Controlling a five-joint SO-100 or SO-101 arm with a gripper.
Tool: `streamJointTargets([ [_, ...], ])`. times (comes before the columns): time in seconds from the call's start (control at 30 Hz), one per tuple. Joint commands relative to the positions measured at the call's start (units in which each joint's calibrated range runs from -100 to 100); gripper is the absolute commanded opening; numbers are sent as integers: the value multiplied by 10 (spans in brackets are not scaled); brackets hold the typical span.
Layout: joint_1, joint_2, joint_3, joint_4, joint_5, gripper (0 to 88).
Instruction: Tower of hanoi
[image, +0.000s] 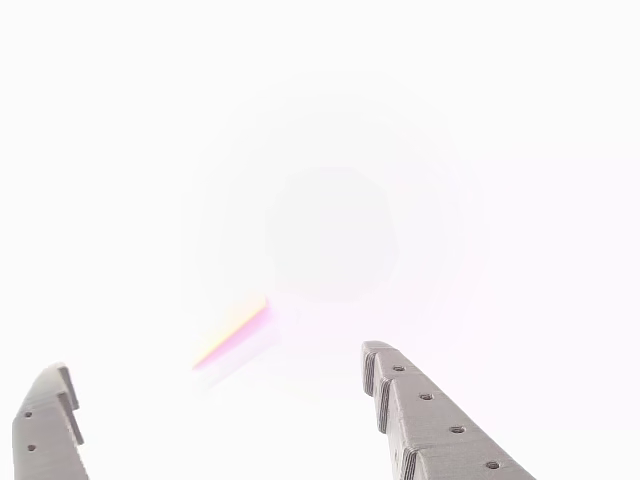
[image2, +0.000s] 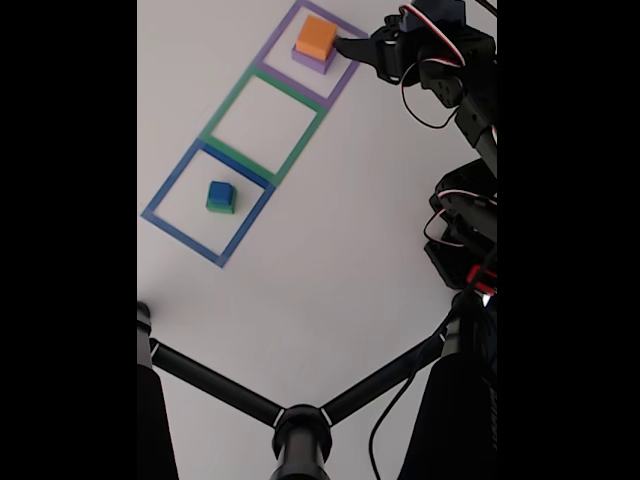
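While the other view glares white, orange block (image2: 316, 37) on purple block (image2: 322, 62), fixed view.

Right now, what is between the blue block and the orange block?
In the fixed view, the green square lies between the blue block and the orange block, and nothing sits inside it.

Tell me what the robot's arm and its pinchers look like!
The arm is black and chunky, with red and white cables looping between its joints. In the other view its gripper has two grey plastic fingers with stepped, notched edges and small round holes along them.
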Motion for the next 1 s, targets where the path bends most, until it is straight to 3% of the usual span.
streamJointTargets([
  [0.0,-1,14,25,-91,6,461],
  [0.2,7,56,91,-235,6,517],
  [0.57,6,228,106,-458,6,510],
  [0.97,-25,371,98,-579,6,514],
])
